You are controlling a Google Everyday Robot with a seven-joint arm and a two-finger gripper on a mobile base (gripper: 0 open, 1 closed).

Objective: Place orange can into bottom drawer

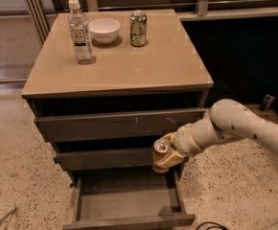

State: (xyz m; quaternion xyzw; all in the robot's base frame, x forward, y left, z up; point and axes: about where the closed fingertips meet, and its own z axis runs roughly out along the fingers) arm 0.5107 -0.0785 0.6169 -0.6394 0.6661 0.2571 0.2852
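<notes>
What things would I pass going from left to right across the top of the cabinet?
The water bottle → white bowl → green can. Lower down, further right, the gripper holds the orange can in front of the middle drawer, above the open bottom drawer.
</notes>
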